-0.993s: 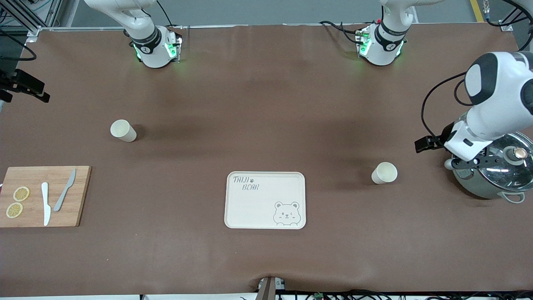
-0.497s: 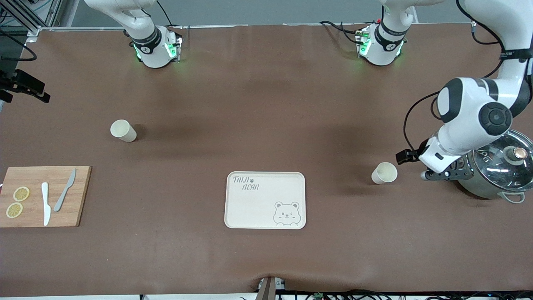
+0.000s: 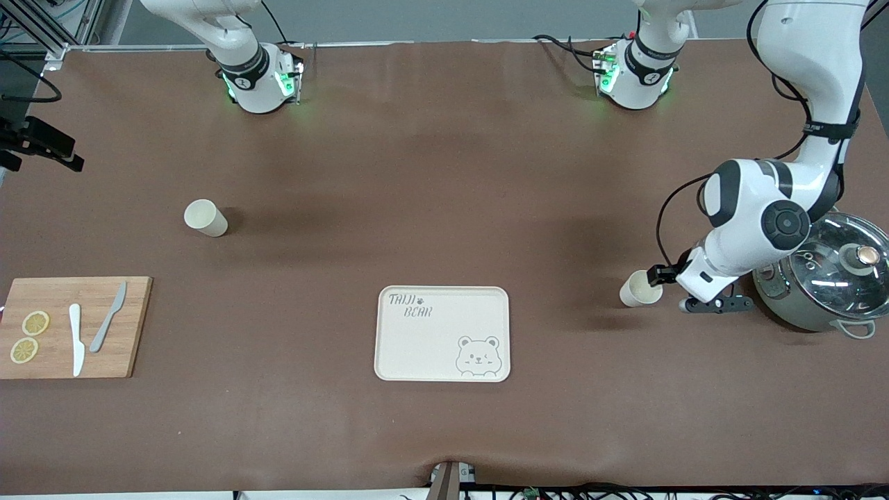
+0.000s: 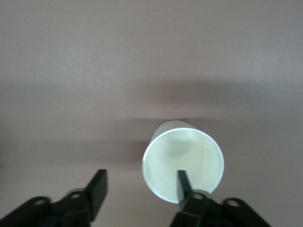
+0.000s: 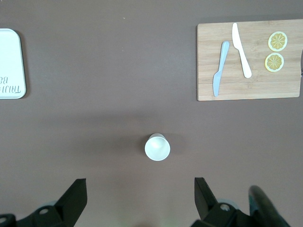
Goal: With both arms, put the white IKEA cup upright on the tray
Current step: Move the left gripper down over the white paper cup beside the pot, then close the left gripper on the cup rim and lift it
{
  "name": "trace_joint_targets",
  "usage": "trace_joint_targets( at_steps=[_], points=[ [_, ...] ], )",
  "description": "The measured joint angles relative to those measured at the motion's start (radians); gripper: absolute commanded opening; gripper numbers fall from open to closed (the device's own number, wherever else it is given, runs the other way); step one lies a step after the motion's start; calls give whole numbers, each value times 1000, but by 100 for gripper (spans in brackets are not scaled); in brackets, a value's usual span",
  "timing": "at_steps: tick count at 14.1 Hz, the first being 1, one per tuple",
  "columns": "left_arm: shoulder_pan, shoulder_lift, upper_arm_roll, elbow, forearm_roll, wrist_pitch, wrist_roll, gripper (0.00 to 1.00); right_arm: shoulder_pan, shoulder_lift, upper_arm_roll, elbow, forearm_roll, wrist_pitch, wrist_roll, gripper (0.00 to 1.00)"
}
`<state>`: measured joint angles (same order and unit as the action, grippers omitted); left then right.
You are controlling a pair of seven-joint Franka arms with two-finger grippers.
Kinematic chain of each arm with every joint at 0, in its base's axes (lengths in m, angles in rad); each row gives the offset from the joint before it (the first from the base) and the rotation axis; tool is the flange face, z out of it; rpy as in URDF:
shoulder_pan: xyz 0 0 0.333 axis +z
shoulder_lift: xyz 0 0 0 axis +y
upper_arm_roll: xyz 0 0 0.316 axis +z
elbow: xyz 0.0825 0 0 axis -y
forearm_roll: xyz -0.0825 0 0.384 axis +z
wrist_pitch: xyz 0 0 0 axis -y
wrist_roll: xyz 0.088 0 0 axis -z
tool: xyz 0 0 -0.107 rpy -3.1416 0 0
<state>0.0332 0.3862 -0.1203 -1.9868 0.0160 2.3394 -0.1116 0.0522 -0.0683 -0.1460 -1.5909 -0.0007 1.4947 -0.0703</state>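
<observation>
A white cup stands upright toward the left arm's end of the table, and a second white cup stands upright toward the right arm's end. The cream bear tray lies between them, nearer the front camera, and is bare. My left gripper is open and empty, low beside the first cup, between it and a pot. In the left wrist view the gripper has one finger over that cup's mouth. My right gripper is open and empty, high over the second cup; the front view shows its fingers at the left edge.
A steel pot with a glass lid stands close by the left arm's wrist. A wooden cutting board with two knives and lemon slices lies at the right arm's end; it also shows in the right wrist view, as does a tray corner.
The left arm has swung from over the pot toward the cup, bringing its open gripper beside it. The cups and tray have not moved.
</observation>
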Motion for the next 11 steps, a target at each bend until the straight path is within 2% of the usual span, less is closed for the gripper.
trace_joint_targets(
  at_steps=[2,4,8,9,11],
  points=[
    [0,19,0,-1,0,10,0,33,0,0,0,0,0,0,0,100],
    [0,31,0,-2,0,14,0,30,0,0,0,0,0,0,0,100],
    [0,61,0,-4,0,50,0,3,0,0,0,0,0,0,0,100],
    [0,69,0,-4,0,63,0,0,0,0,0,0,0,0,0,100],
    [-1,74,-5,-1,-1,77,0,0,0,0,0,0,0,0,0,100]
  ],
)
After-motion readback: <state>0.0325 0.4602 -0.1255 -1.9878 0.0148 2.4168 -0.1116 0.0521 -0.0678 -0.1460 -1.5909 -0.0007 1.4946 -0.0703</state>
